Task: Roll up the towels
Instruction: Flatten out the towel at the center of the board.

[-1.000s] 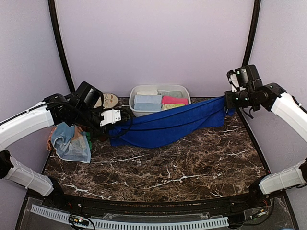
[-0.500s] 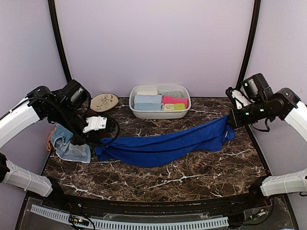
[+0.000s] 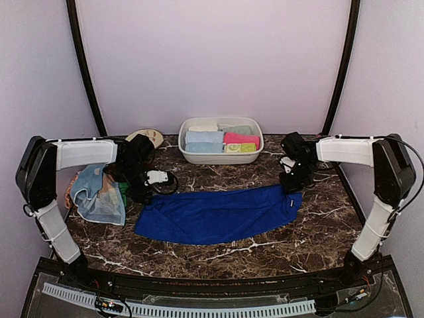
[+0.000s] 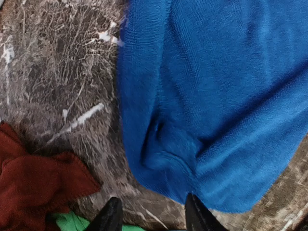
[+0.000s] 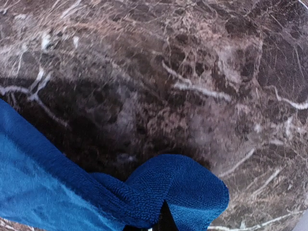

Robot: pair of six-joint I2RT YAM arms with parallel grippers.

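Note:
A royal blue towel (image 3: 218, 215) lies spread flat across the middle of the marble table. My left gripper (image 3: 141, 193) hangs low over its left corner. In the left wrist view this gripper (image 4: 153, 215) is open, with bare marble between the fingertips and the towel's corner (image 4: 168, 154) just ahead of them. My right gripper (image 3: 290, 184) sits low at the towel's right corner. The right wrist view shows it (image 5: 162, 220) shut on a bunched fold of the blue towel (image 5: 187, 187). More towels, light blue (image 3: 99, 197), rust-brown (image 4: 33, 183) and green (image 4: 72, 222), lie heaped at the left.
A white oval tub (image 3: 222, 159) at the back centre holds rolled towels, among them a light blue one (image 3: 204, 140) and a pink one (image 3: 240, 138). A cream leaf-pattern plate (image 3: 150, 136) lies behind the left arm. Purple walls close in the table on three sides.
Both arms have come down and laid the hanging blue towel flat on the table. The left gripper has opened and let go of the left corner. The right gripper keeps its hold.

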